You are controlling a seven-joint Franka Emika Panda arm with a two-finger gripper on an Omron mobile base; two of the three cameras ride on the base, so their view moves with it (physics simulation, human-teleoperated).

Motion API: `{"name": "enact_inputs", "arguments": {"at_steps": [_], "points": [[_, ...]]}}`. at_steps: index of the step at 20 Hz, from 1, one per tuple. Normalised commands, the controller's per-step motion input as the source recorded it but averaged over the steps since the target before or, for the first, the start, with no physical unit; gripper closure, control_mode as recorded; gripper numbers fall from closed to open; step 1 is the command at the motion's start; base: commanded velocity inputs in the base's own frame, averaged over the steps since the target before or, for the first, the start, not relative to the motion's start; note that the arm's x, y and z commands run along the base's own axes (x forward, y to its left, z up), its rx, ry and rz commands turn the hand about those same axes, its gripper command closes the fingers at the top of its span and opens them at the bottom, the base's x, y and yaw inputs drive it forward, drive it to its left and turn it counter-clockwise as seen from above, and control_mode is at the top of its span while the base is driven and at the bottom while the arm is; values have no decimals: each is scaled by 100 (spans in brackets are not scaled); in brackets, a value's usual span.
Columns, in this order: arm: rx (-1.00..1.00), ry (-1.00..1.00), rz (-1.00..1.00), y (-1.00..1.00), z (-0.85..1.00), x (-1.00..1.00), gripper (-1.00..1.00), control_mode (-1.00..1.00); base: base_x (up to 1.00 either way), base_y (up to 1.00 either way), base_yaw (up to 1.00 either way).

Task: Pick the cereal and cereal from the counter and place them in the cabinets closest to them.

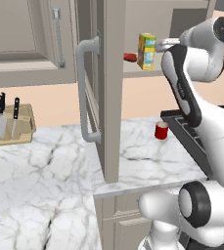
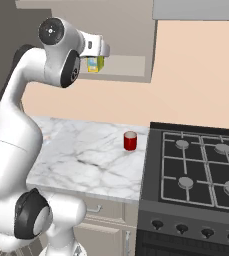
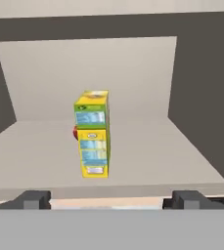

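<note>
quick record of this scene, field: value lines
cereal box: narrow yellow box standing upright on the cabinet shelf, free of the gripper
gripper: open, at the shelf's front edge, fingers apart and empty
cabinet door: open
red cup: on the counter, left of the hob
knife block: far left on the counter

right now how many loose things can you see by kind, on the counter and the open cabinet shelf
cereal box: 1, upright on the shelf
small red thing behind it: 1, too hidden to name
red cup: 1, on the counter
knife block: 1, holding 2 knives
total: 4
</note>
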Motion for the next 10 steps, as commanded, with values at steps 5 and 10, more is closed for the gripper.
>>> {"name": "enact_inputs", "arguments": {"at_steps": [5, 10], "points": [[-1, -8, 4, -6, -31, -100, -100, -100, 0, 0, 0], [-5, -5, 3, -1, -50, -100, -100, -100, 0, 0, 0]]}}
